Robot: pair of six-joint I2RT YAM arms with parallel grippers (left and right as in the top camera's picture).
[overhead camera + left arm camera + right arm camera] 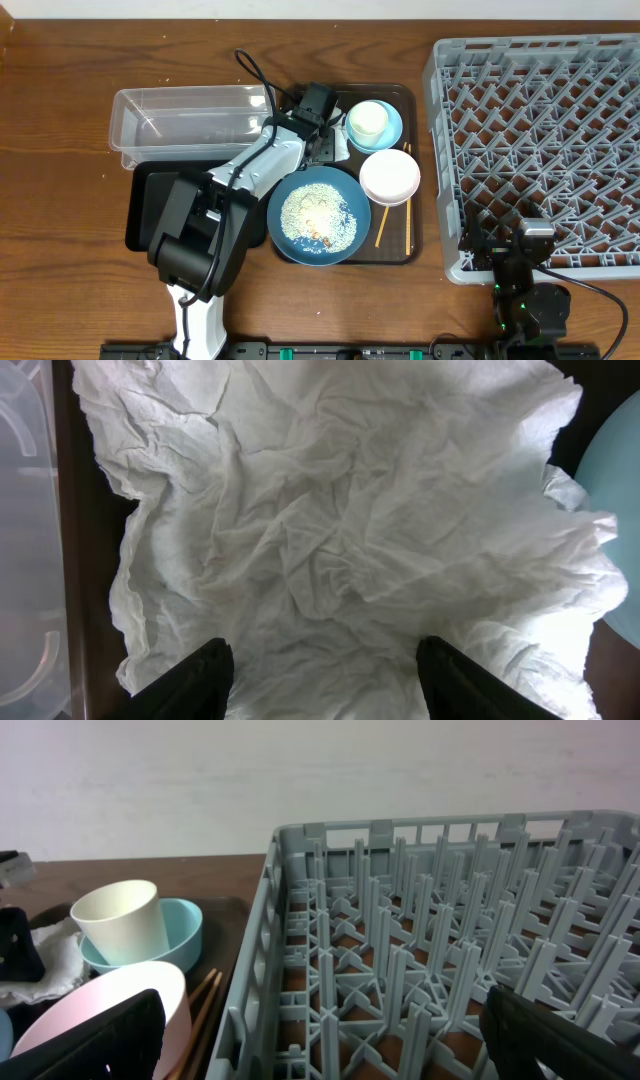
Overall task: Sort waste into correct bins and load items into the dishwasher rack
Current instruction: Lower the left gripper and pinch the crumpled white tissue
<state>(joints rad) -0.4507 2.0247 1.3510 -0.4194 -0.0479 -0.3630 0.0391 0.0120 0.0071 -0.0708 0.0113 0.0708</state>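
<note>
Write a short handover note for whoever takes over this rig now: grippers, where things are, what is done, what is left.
Left gripper: open, fingers either side of the crumpled napkin on the brown tray, not closed on it.
Right gripper: open, empty, at the near edge of the rack.
Rice covers the blue plate. The cream cup stands in the light-blue bowl. The white bowl and chopsticks are also on the tray.
Nothing is visible in the clear tub, black tray or rack.
Done: nothing. Left: everything, napkin first.

Overhead top-down, wrists close (napkin (340, 530) shared)
</note>
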